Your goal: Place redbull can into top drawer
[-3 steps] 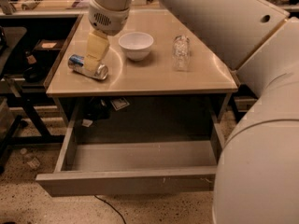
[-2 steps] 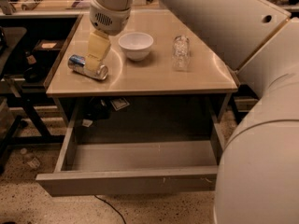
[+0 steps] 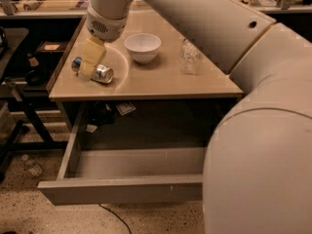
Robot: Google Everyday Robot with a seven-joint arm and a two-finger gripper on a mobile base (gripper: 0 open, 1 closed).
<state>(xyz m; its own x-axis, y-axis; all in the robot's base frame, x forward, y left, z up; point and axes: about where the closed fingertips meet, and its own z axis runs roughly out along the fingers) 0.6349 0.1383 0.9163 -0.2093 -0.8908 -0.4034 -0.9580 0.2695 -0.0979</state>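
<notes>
On the left part of the tan tabletop (image 3: 161, 84), the slim silver-and-blue redbull can (image 3: 104, 74) lies on its side, one shiny end twd the front. The robot's cream-yellow gripper (image 3: 89, 61) hangs from the big white arm, right over the can's middle, hiding it — can't tell whether it's clamped or loose. A white round bowl (image 3: 142, 47) sits near, to the right; a clear glass jar (image 3: 190, 57) stands beyond it. Below, the wide grey metal top drawer (image 3: 122, 190) is pulled out — the can's on the table above it.
</notes>
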